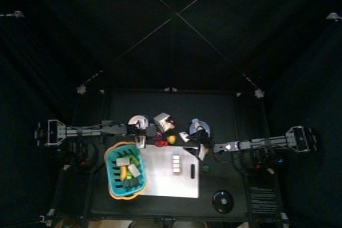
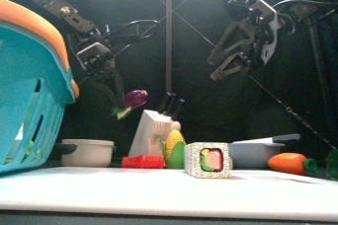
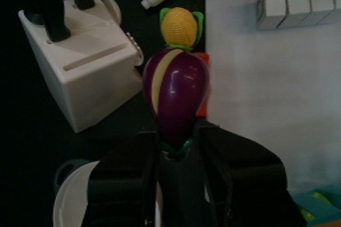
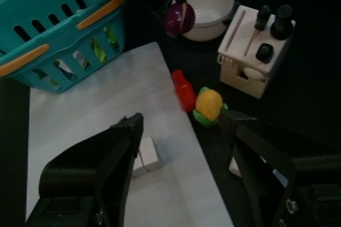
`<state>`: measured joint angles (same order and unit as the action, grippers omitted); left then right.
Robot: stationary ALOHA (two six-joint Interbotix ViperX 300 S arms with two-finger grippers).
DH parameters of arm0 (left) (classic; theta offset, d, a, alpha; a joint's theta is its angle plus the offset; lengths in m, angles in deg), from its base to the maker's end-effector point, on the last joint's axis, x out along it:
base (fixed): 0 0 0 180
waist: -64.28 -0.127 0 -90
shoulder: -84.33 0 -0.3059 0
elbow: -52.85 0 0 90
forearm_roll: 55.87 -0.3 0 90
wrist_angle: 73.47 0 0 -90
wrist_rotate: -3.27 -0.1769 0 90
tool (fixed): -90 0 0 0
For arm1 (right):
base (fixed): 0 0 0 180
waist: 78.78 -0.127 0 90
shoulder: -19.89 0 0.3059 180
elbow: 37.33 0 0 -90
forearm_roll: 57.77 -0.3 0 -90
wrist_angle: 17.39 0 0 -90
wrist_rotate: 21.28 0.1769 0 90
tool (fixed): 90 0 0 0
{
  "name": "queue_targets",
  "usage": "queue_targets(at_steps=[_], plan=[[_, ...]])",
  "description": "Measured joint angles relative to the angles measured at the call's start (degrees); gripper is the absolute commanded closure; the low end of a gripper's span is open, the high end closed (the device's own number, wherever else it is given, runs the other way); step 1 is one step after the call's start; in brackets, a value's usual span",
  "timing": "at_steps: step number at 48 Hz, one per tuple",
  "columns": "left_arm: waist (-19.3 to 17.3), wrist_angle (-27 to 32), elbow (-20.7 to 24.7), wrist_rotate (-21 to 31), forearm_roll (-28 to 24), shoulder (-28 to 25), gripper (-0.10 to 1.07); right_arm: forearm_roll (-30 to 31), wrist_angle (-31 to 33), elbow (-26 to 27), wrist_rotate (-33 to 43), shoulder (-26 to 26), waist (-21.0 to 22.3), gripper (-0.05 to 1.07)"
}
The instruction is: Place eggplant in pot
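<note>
The purple eggplant [image 3: 176, 82] hangs in the air with my left gripper [image 3: 173, 154] shut on its green stem end. In the front view the eggplant [image 2: 136, 98] floats above the table, to the right of and higher than the white pot [image 2: 89, 152]. Seen from the right wrist, the eggplant [image 4: 176, 14] appears in front of the left edge of the pot [image 4: 210, 12]. My right gripper [image 4: 186, 156] is open and holds nothing, high over the white board [image 4: 94, 171]; in the front view it hangs at the upper right [image 2: 244, 49].
A teal basket [image 4: 60, 32] with an orange rim stands at the left. A white knife block [image 4: 253, 47], a corn cob [image 4: 209, 102] and a red piece [image 4: 181, 84] sit near the pot. A sushi roll [image 2: 208, 160] lies on the board and an orange carrot [image 2: 287, 163] lies just off its right edge.
</note>
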<state>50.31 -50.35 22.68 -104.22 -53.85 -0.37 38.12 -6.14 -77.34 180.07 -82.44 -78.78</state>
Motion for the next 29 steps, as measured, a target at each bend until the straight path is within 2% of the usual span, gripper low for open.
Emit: queue_targets(at_steps=[6, 13, 29], plan=[[-0.53, 0.09, -2.11, 0.00, 1.23, 4.22, 0.36, 0.62, 0.70, -0.09, 0.00, 0.44, 0.00, 0.09], [-3.25, -0.09, -5.19, 0.00, 3.69, 7.73, 0.36, 2.46, 2.37, -0.09, 0.00, 1.93, 0.09, 0.09], [-13.27, -1.93, -9.58, 0.00, 3.52, 7.56, 0.36, 3.34, 3.25, 0.88, 0.00, 6.15, 0.35, 0.09]])
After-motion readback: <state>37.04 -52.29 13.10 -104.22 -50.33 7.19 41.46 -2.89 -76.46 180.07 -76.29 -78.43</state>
